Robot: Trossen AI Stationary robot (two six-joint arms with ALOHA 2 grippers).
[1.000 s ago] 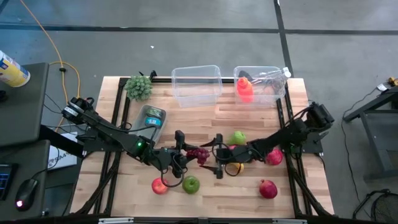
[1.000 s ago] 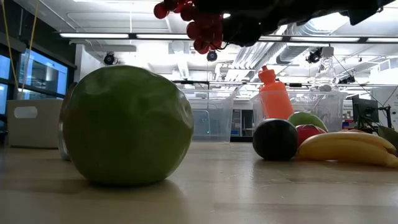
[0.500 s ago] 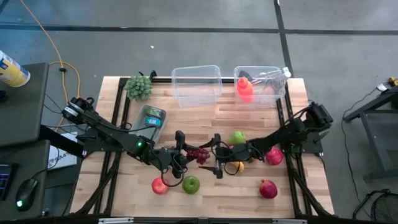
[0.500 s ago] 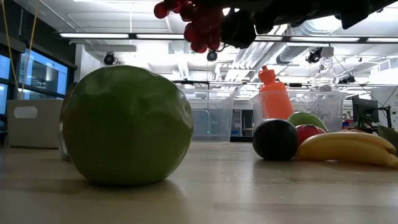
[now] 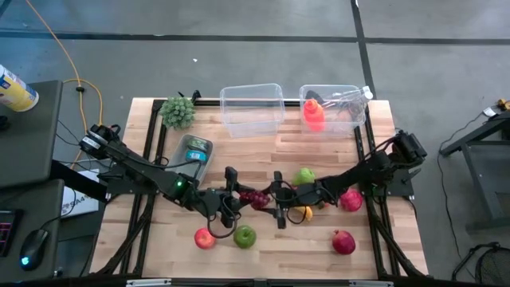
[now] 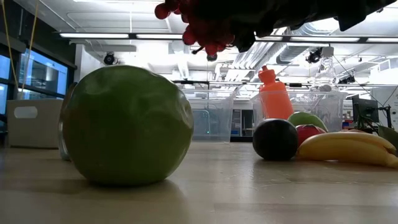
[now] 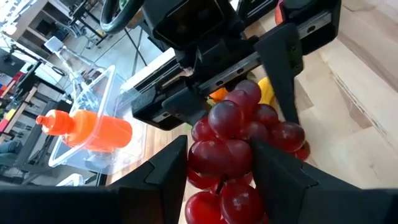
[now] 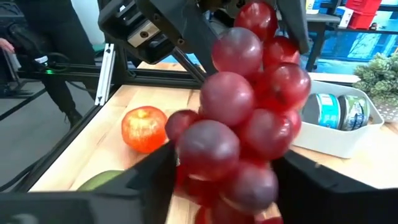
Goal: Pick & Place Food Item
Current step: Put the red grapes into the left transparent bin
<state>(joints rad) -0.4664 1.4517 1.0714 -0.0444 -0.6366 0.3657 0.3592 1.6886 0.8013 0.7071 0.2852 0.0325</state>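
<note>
We see 2 grippers meeting over the middle of the wooden table (image 5: 263, 243), with the grape bunch (image 5: 256, 198) held up between them, clear of the wood, as the low view shows it hanging overhead. Taking the bunch as our landmark: the left gripper (image 5: 237, 196) sits right at its left side, the right gripper (image 5: 276, 199) right at its right side, so both are about equally near. In the left wrist view the left fingers (image 7: 163, 168) flank the grapes (image 7: 239, 134) closely and look closed onto them; in the right wrist view the right fingers (image 8: 155, 171) are spread around the grapes (image 8: 249, 106) from the opposite end, and we can't tell if they press yet. The bunch's long axis runs roughly along the line between the 2 grippers. We judge this a mid-air handover, and the coming move turns on the right jaws staying centred on the cluster. Beyond the bunch, toward the table's far edge, stand 2 clear bins (image 5: 253, 108); a green apple (image 5: 244, 235) lies nearer the front edge.
</note>
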